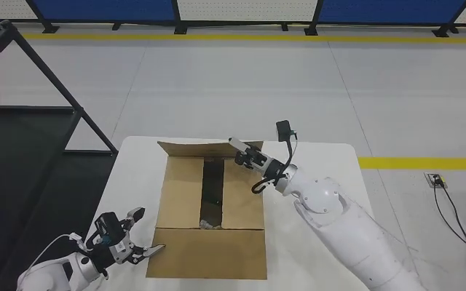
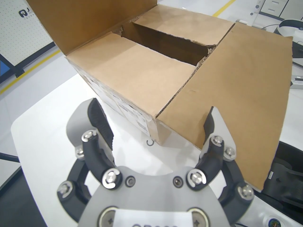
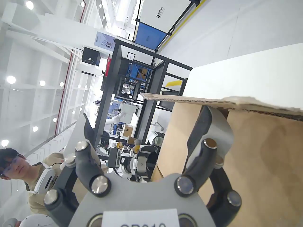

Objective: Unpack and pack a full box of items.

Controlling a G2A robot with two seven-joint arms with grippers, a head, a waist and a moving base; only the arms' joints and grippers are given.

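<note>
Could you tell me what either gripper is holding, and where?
Nothing is held: the left gripper is open beside the cardboard box, the right gripper open at its raised flap.

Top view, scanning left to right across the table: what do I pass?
left gripper → first closed flap → dark gap → second closed flap, all three on the cardboard box. The right gripper sits over the box's far right corner, so it has no clear slot.

White table (image 1: pixel 335 156) stands beside a black rack (image 1: pixel 36 145) — yellow floor line (image 1: pixel 408 163) beyond.
</note>
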